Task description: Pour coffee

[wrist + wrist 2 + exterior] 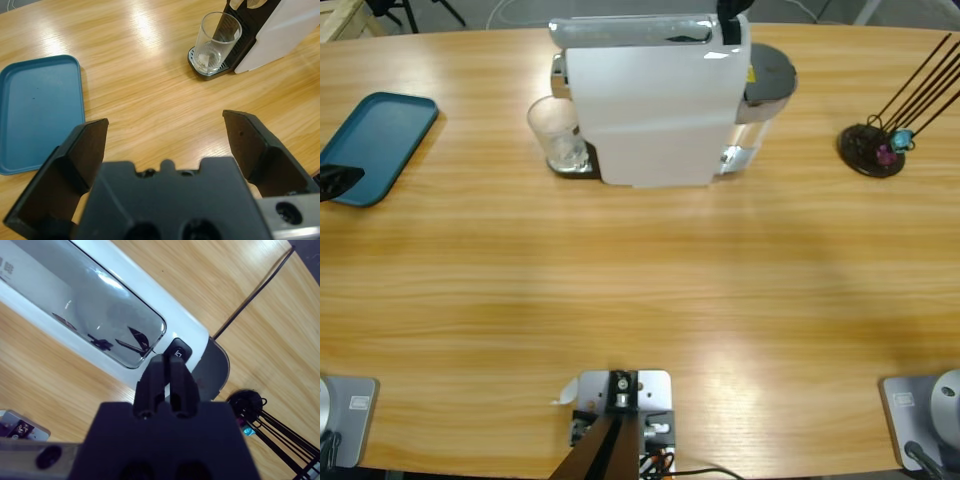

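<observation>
Coffee, if any, barely showed in the clear drinking glass [558,133] under the white coffee machine [655,100] at upper centre, where the right gripper [167,365], fingers clenched, evidently pressed its black button [179,351] while the left gripper [165,135] waited released.

Blue tray [380,142] at one table [640,290] end; dark stick holder [871,150], perhaps a diffuser, opposite.

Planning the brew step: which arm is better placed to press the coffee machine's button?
Right. The right gripper, jaws shut, sits at the black button atop the coffee machine; the left gripper hangs open, away beside the teal tray.
</observation>
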Motion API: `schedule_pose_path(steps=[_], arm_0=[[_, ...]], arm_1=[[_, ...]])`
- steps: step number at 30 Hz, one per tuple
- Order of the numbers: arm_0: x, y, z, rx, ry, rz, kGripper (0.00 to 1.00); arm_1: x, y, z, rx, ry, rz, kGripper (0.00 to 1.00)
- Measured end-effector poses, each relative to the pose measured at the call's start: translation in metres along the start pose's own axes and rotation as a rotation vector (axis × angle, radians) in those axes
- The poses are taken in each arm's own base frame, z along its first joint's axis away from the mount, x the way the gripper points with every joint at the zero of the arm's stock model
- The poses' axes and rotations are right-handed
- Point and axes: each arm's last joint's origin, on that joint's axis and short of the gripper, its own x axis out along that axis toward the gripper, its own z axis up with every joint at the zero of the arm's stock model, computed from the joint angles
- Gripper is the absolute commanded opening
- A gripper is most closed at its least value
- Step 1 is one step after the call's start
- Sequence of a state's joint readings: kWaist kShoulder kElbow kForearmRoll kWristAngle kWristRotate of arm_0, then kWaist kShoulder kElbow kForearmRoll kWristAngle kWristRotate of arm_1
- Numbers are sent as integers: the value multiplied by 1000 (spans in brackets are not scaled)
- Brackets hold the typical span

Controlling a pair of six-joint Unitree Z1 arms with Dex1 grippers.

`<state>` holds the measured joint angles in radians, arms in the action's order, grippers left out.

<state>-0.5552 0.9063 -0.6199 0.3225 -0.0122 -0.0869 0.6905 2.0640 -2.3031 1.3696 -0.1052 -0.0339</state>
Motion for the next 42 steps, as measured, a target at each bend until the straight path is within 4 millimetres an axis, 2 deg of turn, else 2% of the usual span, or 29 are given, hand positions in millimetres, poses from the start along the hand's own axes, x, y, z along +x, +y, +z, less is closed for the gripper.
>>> schedule_pose_path(steps=[1,2,3,4,9,12,42], arm_0=[[0,0,0,0,0,0,1000],[0,0,0,0,0,0,1000],[0,0,0,0,0,0,1000],[0,0,0,0,0,0,1000],[0,0,0,0,0,0,1000],[0,0,0,0,0,0,1000],[0,0,0,0,0,0,1000]], arm_1=[[-1,0,0,0,-2,-2,195],[-2,-1,0,1,-3,-6,645],[-5,-2,0,3,-5,-14,871],[-8,-4,1,7,-10,-21,980],[-28,-10,3,19,-54,-30,996],[-33,-10,3,20,-62,-30,991],[-33,-10,0,19,-43,-27,991]])
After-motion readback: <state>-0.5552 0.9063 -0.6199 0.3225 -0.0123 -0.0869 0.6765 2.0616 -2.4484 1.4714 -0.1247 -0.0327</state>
